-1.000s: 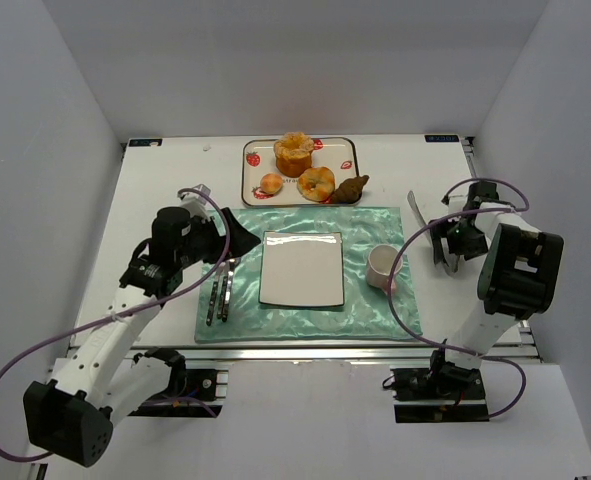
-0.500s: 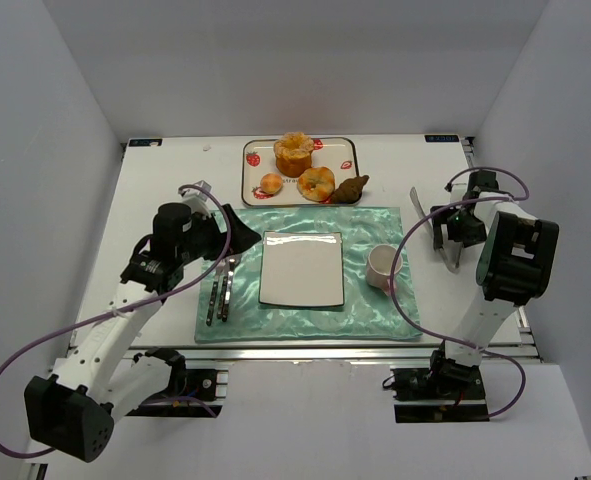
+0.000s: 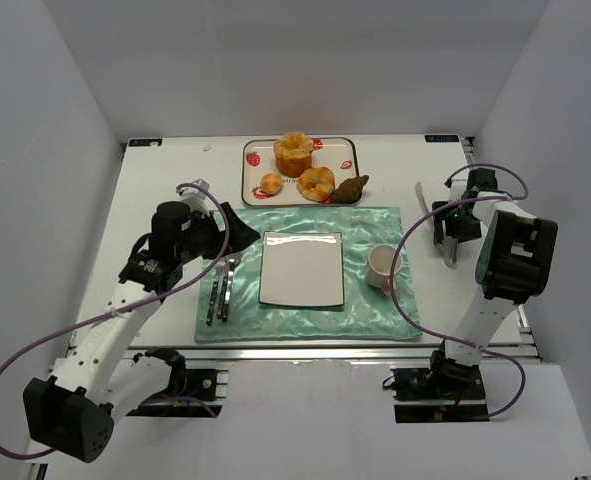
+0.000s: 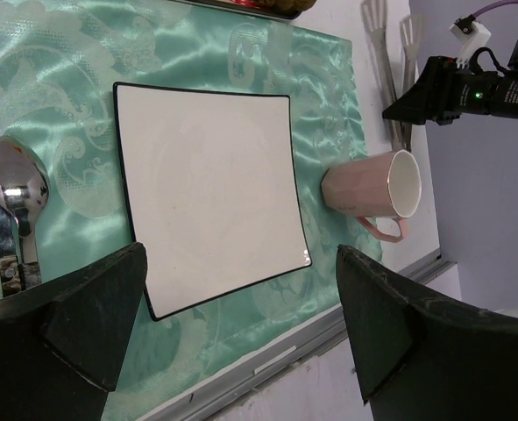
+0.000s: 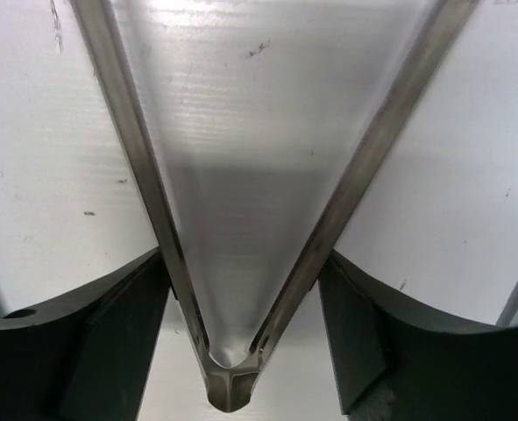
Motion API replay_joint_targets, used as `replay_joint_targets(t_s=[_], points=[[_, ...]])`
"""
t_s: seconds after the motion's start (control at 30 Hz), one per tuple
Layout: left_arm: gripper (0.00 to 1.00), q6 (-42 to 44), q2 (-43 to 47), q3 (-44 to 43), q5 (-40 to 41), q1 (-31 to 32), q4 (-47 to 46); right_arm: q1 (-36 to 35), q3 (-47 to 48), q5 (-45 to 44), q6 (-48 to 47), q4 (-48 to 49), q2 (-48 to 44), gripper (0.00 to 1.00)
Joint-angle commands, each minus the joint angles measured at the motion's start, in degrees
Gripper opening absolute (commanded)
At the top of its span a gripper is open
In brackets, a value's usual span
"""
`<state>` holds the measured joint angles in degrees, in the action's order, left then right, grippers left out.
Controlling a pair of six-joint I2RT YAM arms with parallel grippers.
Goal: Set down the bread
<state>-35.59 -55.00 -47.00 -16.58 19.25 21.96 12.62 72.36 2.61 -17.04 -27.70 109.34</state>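
The bread (image 3: 294, 153), tall and golden with a ruffled brown top, stands at the back of the strawberry-print tray (image 3: 347, 150). It does not show in either wrist view. My right gripper (image 3: 443, 234) is at the right of the table, far from the bread. Its fingers (image 5: 127, 298) press on both arms of the metal tongs (image 5: 241, 175) near the hinge; the tongs also show in the top view (image 3: 427, 205). My left gripper (image 3: 237, 232) is open and empty above the left part of the green mat (image 3: 370, 225), and in its own view (image 4: 241, 351) it looks down on the white plate (image 4: 206, 184).
A flatter bun (image 3: 316, 183), a small bun (image 3: 271, 184) and a dark pointed pastry (image 3: 351, 187) share the tray. The white square plate (image 3: 301, 268) lies mid-mat, an upright pink cup (image 3: 383, 267) to its right, and cutlery (image 3: 220, 290) to its left.
My right gripper has moved away from me and slightly right, and the tongs swung with it. My left arm has shifted only a little.
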Motion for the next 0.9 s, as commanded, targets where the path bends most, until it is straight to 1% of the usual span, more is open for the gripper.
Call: replay_joint_targets(t_s=[0.0, 0.17, 0.2, 0.27, 0.3, 0.37, 0.4, 0.43, 0.57, 0.6, 0.67, 0.7, 0.77, 0.8, 0.87], points=[[0.98, -0.27, 1.56, -2.3, 0.67, 0.18, 0.98, -0.23, -1.25, -0.33, -0.27, 2.83, 2.02, 0.7], [0.98, -0.53, 2.88, -2.39, 1.2, 0.18, 1.95, -0.14, -3.53, -1.65, -2.56, 5.02, 1.67, 0.61], [0.98, -0.53, 3.06, -2.48, 1.28, 0.18, 2.04, -0.14, -4.32, -1.38, -2.65, 5.72, 1.32, 0.55], [0.98, -0.53, 3.58, -2.74, 1.55, 0.18, 2.56, -0.14, -4.68, -0.59, -2.83, 6.08, -0.17, 0.48], [0.98, -0.62, 3.76, -2.83, 1.55, 0.18, 2.83, -0.14, -4.86, 0.37, -2.91, 6.6, -0.88, 0.42], [0.98, -0.62, 4.11, -3.09, 1.9, 0.18, 3.36, -0.14, -4.68, 1.51, -3.18, 7.05, -3.77, 0.34], [0.98, -0.62, 4.46, -3.09, 1.99, 0.18, 3.53, -0.14, -4.33, 3.09, -3.35, 7.14, -4.83, 0.23], [0.98, -0.62, 4.64, -3.09, 1.99, 0.18, 3.71, -0.05, -3.55, 4.06, -3.79, 7.31, -7.1, 0.21], [0.98, -0.97, 5.26, -2.83, 1.9, 0.18, 3.62, -0.14, 1.02, 9.67, -2.75, 5.91, -11.16, 0.2], [0.98, -1.06, 5.43, -2.74, 1.81, 0.18, 3.62, -0.23, 2.16, 10.65, -2.22, 5.47, -11.69, 0.22], [0.98, -1.32, 5.78, -2.57, 1.81, 0.18, 3.27, -0.58, 6.55, 12.32, -1.16, 2.41, -11.87, 0.26], [0.98, -1.41, 5.96, -2.57, 1.73, 0.18, 3.18, -1.19, 8.22, 13.37, -0.2, 1.09, -11.61, 0.32], [0.98, -1.58, 6.31, -2.39, 1.72, 0.18, 3.18, -1.98, 11.99, 14.43, 0.51, -1.98, -11.17, 0.36], [0.98, -1.58, 6.4, -2.39, 1.81, 0.18, 3.18, -3.03, 12.89, 15.13, 0.78, -2.61, -11.25, 0.41], [0.98, -1.67, 6.92, -2.48, 1.9, 0.18, 3.36, -4.27, 14.9, 15.67, 1.48, -3.32, -11.78, 0.45]])
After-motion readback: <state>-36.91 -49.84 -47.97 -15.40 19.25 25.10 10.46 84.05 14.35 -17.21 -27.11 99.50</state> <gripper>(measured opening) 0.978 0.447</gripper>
